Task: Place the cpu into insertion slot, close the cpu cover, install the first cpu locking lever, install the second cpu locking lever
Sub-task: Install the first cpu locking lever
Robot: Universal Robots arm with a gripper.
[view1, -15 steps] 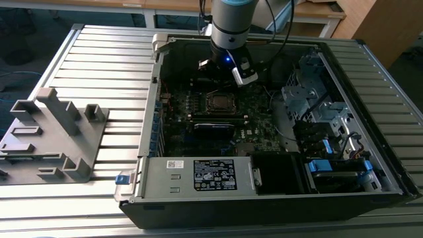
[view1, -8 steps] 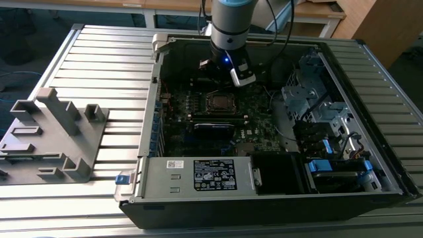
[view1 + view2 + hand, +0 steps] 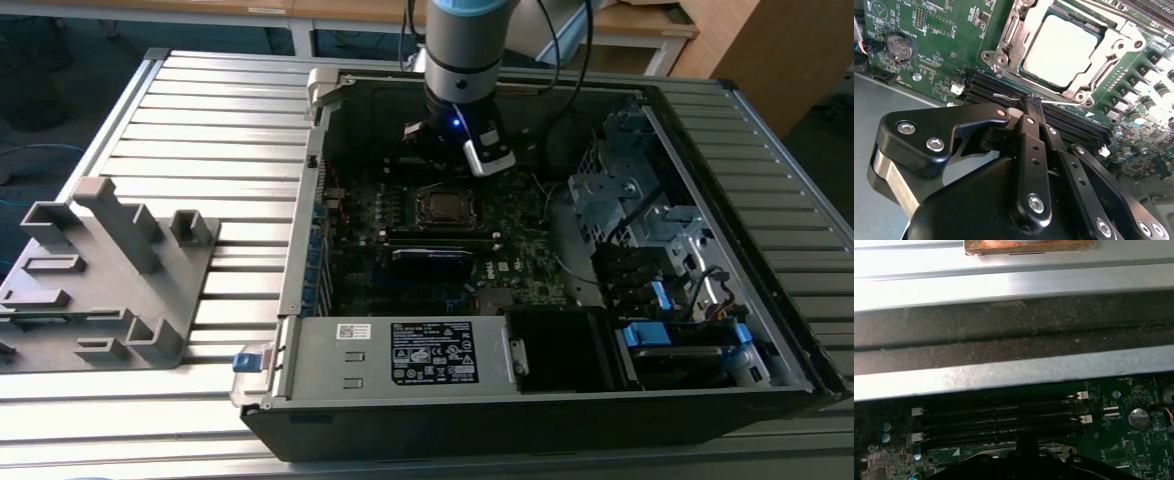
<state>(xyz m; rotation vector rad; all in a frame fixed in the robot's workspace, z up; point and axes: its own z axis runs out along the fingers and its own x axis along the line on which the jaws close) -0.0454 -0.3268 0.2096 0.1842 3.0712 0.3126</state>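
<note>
1. Exterior view: my arm (image 3: 461,60) reaches down into the open computer case (image 3: 534,425) on the slatted desk (image 3: 200,130). It comes in beside the insertion slot (image 3: 420,207).
2. A grey fixture (image 3: 107,270) stands on the desk at the exterior view's left, outside the case. The power supply (image 3: 400,355) sits in the case's near corner.
3. Second wrist view: my tool (image 3: 1032,101) has its fingers pressed together. The tips are low over the memory slots (image 3: 994,86), near the socket.
4. A thin silver rod (image 3: 1004,95) crosses right at the tips, probably a locking lever. I can't tell whether it's pinched between the fingers or just passing behind them.
5. The cpu (image 3: 1059,50) lies flat in the slot, grey top up.
6. The cpu cover (image 3: 1116,47) is down over it, with the frame on all sides and the chip showing through the window.
7. A coin cell (image 3: 900,46) sits on the motherboard (image 3: 939,70), well apart from the socket.
8. First wrist view: the memory slots run parallel, just beside the case wall (image 3: 1014,370).
</note>
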